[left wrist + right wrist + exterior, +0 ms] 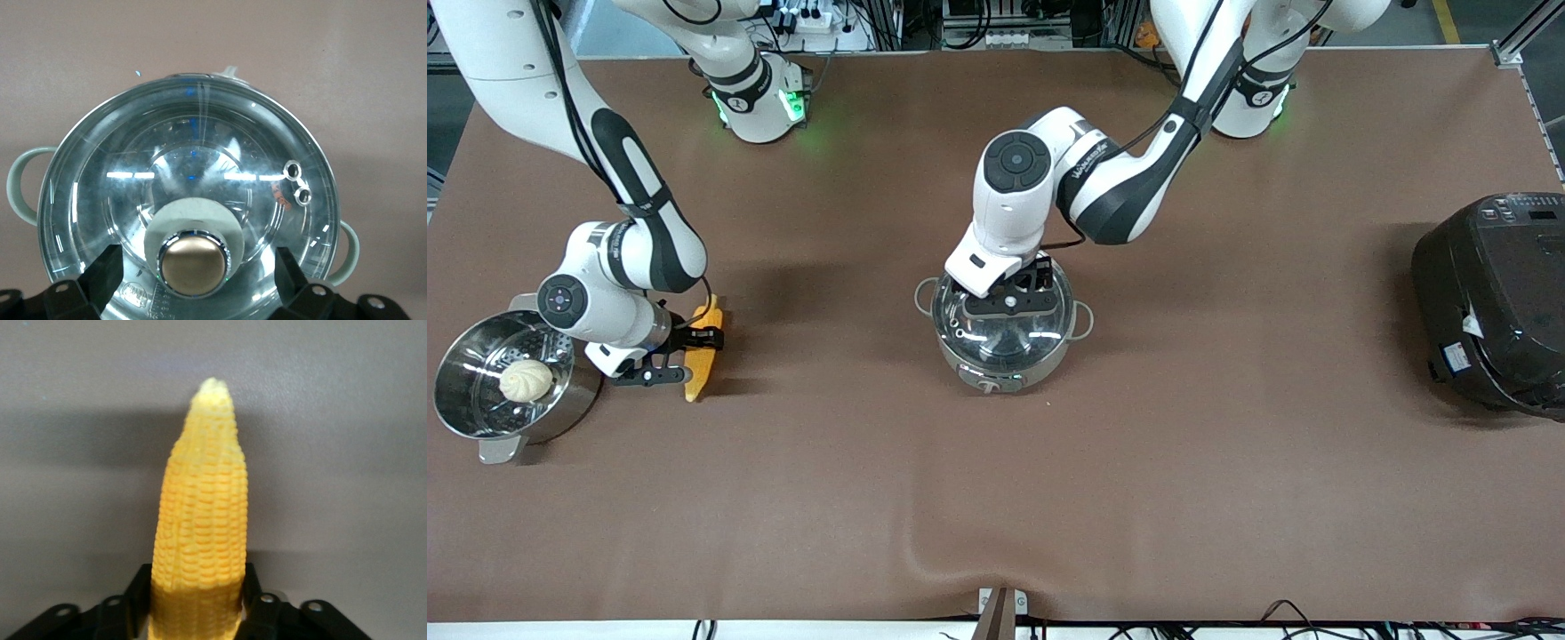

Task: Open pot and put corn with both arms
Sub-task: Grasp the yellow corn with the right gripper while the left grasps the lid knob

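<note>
The steel pot point(1040, 360) stands mid-table with its glass lid point(996, 336) on. My left gripper point(1009, 302) is low over the lid. In the left wrist view its open fingers point(100, 275) stand on either side of the copper knob point(194, 265) with a gap on each side, and the lid point(200, 147) fills the frame. The yellow corn point(703, 351) is toward the right arm's end of the table. My right gripper point(685, 356) is closing on the corn's thick end point(200, 520), and the tip points away from the wrist camera.
A steel steamer pot point(463, 404) with a white bun point(526, 380) in it stands beside the right gripper, at the table's end. A large black rice cooker point(1494, 302) stands at the left arm's end. The brown table cover has a wrinkle near the front edge point(925, 551).
</note>
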You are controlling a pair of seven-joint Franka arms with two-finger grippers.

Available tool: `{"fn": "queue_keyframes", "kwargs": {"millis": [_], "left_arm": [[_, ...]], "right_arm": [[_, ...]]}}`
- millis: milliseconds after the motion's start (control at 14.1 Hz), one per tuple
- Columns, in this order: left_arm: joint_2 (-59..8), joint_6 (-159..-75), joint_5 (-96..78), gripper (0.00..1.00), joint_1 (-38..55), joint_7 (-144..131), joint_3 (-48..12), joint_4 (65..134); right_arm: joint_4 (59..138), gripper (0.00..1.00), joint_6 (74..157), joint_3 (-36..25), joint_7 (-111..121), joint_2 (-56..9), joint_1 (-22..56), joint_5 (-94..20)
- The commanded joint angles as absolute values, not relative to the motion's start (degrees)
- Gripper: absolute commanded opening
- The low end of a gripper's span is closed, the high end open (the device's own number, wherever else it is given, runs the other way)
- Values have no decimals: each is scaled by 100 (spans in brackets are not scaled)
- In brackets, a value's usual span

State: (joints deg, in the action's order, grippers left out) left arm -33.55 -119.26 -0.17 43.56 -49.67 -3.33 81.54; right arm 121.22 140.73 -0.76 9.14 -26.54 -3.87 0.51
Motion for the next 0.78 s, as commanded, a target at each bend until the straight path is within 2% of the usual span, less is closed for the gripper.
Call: {"fn": "queue_keyframes", "kwargs": {"millis": [0,142,355,496,567,709], "left_arm": [[-3454,-11900,211,100,4456,-5080,-272,8042],[-3506,-11892,211,100,4456,-5080,-272,8059],[-3603,-11892,220,100,4456,-5080,-264,8051],[-3604,-11883,220,100,4456,-5080,-264,8060],[-3595,-11857,211,88,4456,-5097,-272,8051],[-3534,-11752,141,0,4447,-5395,-281,8051]], "right_arm": [[12024,0,13844,-26,1309,-2479,-501,35],[11709,0,13144,-18,1336,-2164,-370,44],[10665,0,11641,-18,1310,-2004,-106,35],[10136,0,11242,-26,1266,-2048,227,18],[10021,0,11233,-26,1170,-2048,350,9],[9862,0,11232,-18,618,-2083,579,9]]}}
